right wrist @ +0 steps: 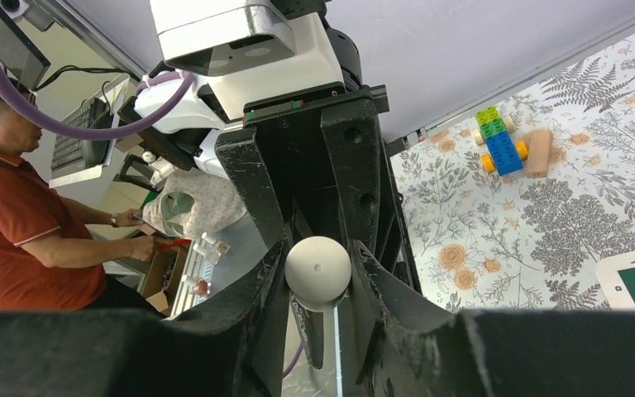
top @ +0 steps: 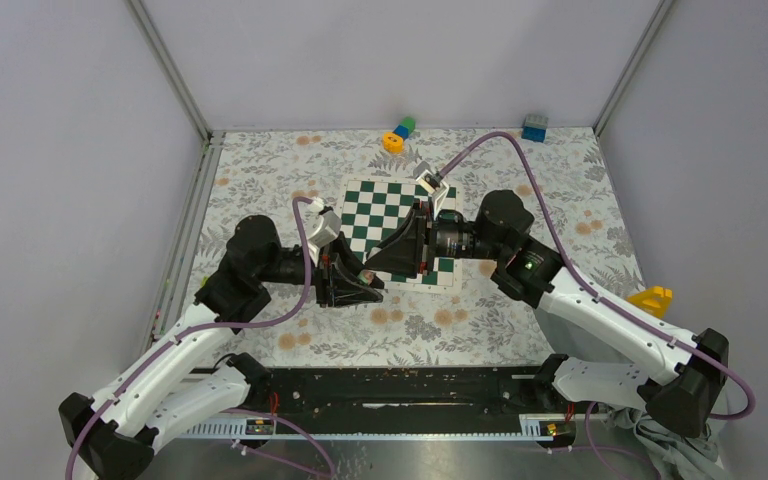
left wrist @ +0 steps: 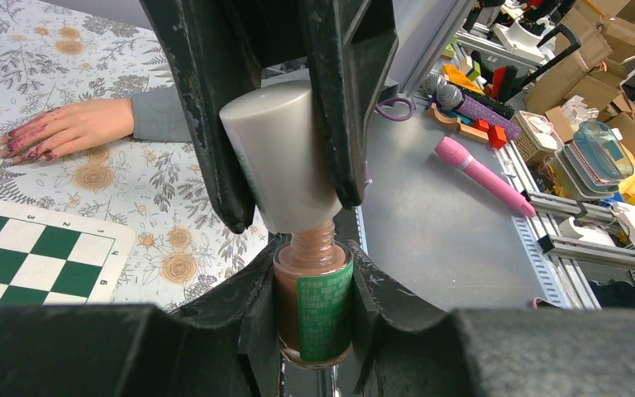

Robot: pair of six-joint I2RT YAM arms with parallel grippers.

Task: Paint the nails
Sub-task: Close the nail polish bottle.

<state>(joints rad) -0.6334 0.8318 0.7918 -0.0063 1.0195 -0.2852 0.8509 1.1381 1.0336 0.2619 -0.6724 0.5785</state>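
Brownish-pink polish fills the small nail polish bottle [left wrist: 314,310], green-labelled and upright. The left claw [left wrist: 314,277] is clamped on it, one finger on each side of the glass. The right claw [left wrist: 293,198] reaches in from the opposite side and is closed on the cream-white cap [left wrist: 277,153]. The cap tilts against the bottle's axis, and the threaded neck shows bare just below its lower edge. Whether a brush hangs from the cap cannot be told.

Right wrist view: the cap's rounded end sits between the right claw's fingers, with the left claw beyond it. Top view: the two claws meet tip to tip above the near edge of the green-and-white chessboard [top: 392,212].

The nails [left wrist: 18,142] are reddish-pink, with colour smeared onto the fingertips. They belong to a hand [left wrist: 66,128] in a grey sleeve, lying palm down on the floral worktop [left wrist: 174,186], well apart from the bottle and beyond the chessboard's corner. A pink stick [left wrist: 484,175] lies on the grey surface [left wrist: 430,223] to the side. At the worktop's far edge stand toy blocks [top: 398,132].
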